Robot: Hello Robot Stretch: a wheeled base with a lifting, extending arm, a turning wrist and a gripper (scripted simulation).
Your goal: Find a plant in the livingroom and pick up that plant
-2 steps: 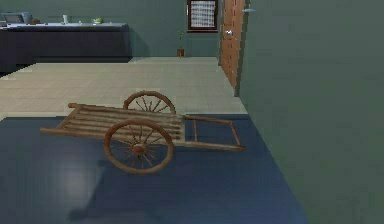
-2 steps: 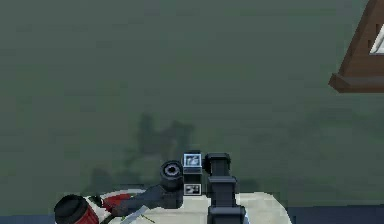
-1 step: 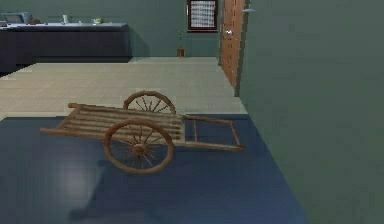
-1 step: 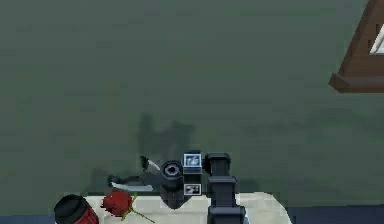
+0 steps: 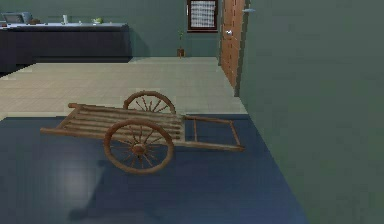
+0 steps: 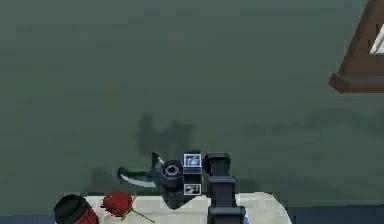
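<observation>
The gripper shows at the far edge of a pale table, its thin fingers reaching toward the arm side view's left. Whether it grasps anything or is released cannot be told. Near the table's left corner lies a red bloom on a thin stem, possibly the plant, close under the fingers. A round red-and-black thing sits beside it at the corner. In the forward view a wooden cart with spoked wheels stands on dark blue floor, with a wooden door beyond it.
</observation>
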